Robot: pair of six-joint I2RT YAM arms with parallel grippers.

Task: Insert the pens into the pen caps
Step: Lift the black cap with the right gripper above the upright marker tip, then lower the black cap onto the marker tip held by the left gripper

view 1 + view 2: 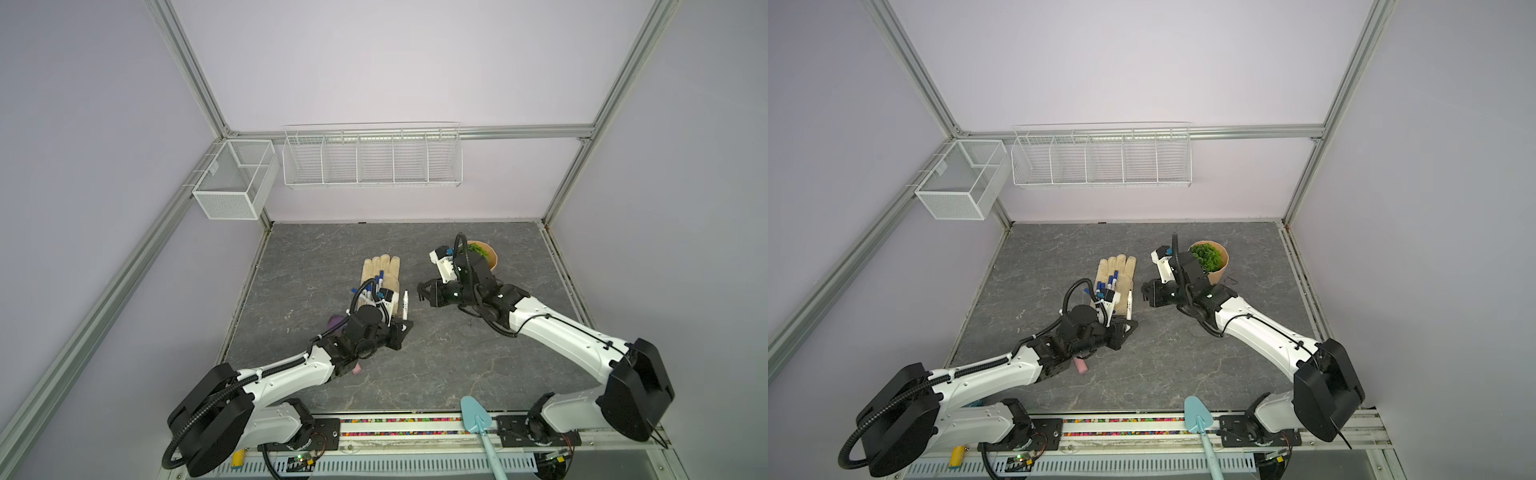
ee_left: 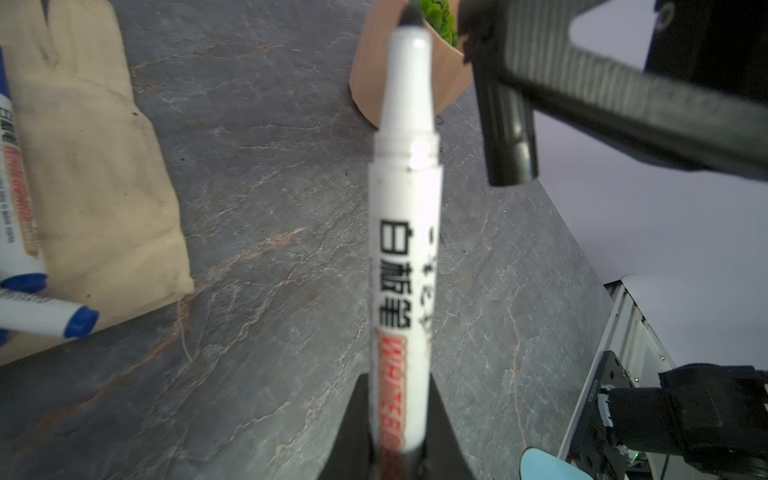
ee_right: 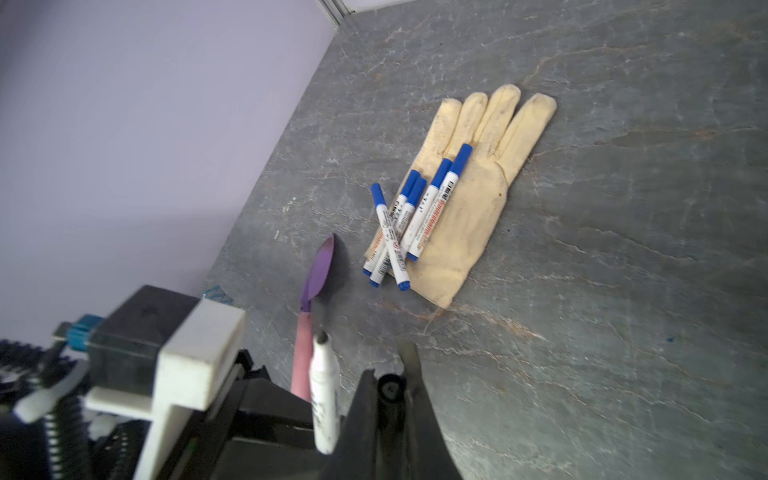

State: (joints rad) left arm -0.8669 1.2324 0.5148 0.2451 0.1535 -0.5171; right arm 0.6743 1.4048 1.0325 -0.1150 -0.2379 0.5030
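Pen (image 2: 405, 249) clamped in L hand (image 2: 397, 386), tip near R hand (image 3: 388, 365) gripping black cap (image 3: 390, 390).

Left pincer (image 1: 404, 327) clamped, right pincer (image 1: 423, 291) clamped, both arms stretched inward, tips apart

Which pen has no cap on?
The pen in the left end effector: its black tip is bare. The other five pens, piled across the glove edge, all wear blue caps.
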